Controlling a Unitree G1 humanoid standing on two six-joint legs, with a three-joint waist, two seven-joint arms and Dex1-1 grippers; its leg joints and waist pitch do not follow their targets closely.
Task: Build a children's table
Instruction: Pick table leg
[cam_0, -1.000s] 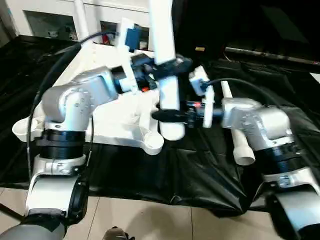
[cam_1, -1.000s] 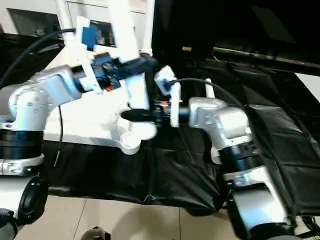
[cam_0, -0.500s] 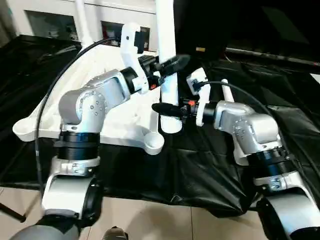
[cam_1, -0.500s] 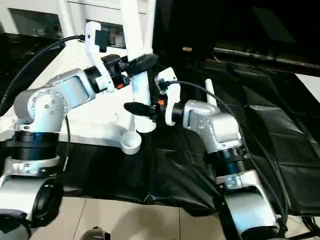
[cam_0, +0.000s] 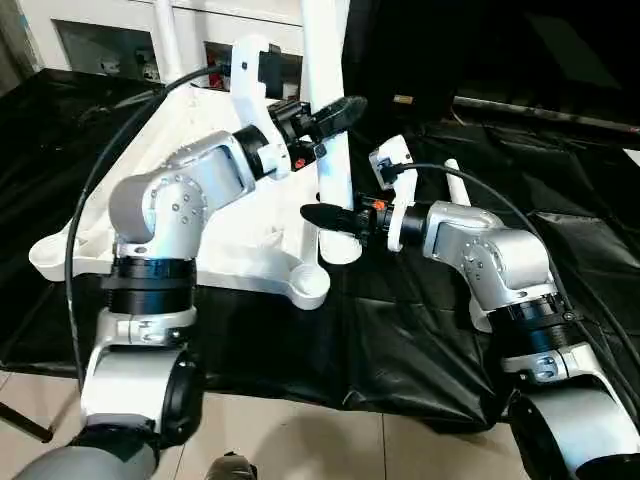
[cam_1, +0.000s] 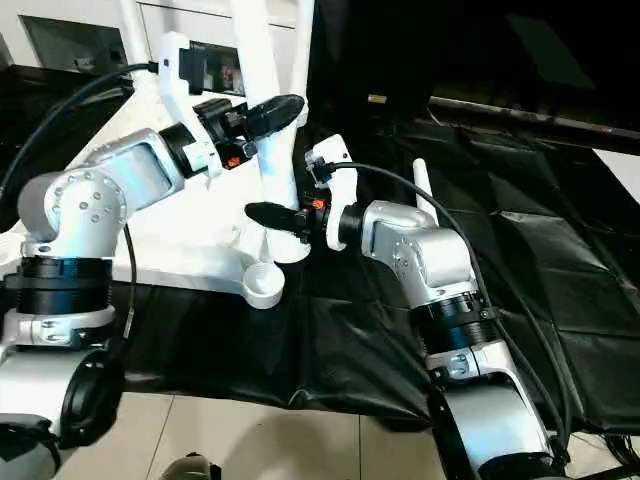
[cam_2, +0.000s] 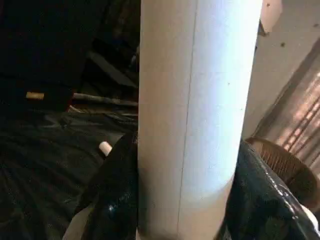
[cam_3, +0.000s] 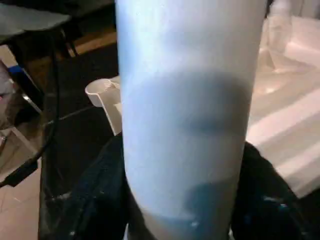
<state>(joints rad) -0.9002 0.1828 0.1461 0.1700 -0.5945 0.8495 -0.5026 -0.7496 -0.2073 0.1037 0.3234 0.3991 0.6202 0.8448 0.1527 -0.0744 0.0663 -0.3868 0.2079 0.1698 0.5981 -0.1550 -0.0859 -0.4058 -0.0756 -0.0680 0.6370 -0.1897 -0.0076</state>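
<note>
White leg (cam_0: 330, 140) clamped by both pincers, left (cam_0: 335, 112), right (cam_0: 325, 217), wrist views show fingers (cam_2: 112, 200) hugging it.

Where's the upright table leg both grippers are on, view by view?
Left eye view: upright white leg, centre top, the left gripper high on it, the right gripper low.
Right eye view: same leg, left of centre.
Left wrist view: wide white column between black fingers.
Right wrist view: same column, close up.
Shared landmark: empty corner socket, also at.
</note>
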